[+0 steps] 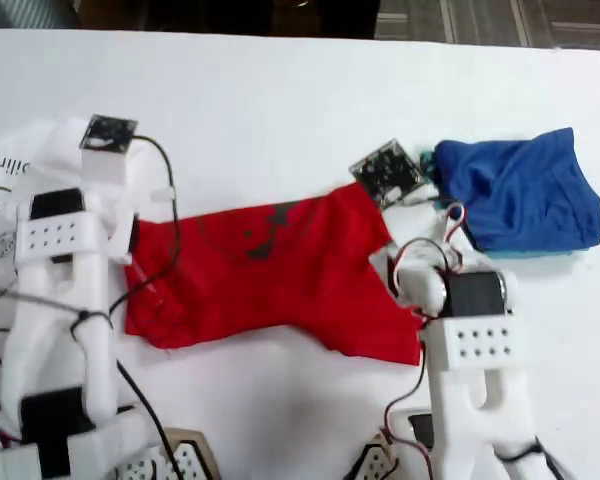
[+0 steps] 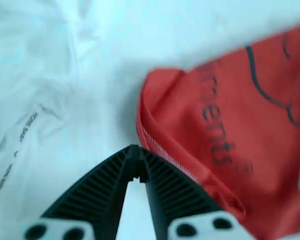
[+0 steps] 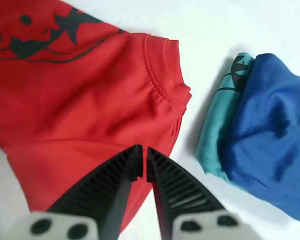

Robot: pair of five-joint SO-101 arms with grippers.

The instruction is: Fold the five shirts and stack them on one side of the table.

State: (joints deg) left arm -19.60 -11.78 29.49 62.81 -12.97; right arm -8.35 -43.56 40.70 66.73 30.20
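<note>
A red shirt [image 1: 270, 270] with dark print lies spread and rumpled across the middle of the white table [image 1: 280, 90]. At the right, a folded blue shirt [image 1: 520, 190] rests on a folded teal shirt [image 3: 217, 130]. A white shirt [image 2: 35, 100] with small print lies bunched at the left, under the left arm [image 1: 55, 300]. My left gripper [image 2: 135, 167] is shut with nothing in it, its tips just off the red shirt's hem [image 2: 160, 145]. My right gripper [image 3: 141, 162] hangs shut over the red shirt [image 3: 80, 110], near its collar [image 3: 162, 75].
The right arm [image 1: 475, 350] stands between the red shirt and the blue stack. Cables loop beside both arms. The far half of the table is bare white cloth, and the arm bases line the near edge.
</note>
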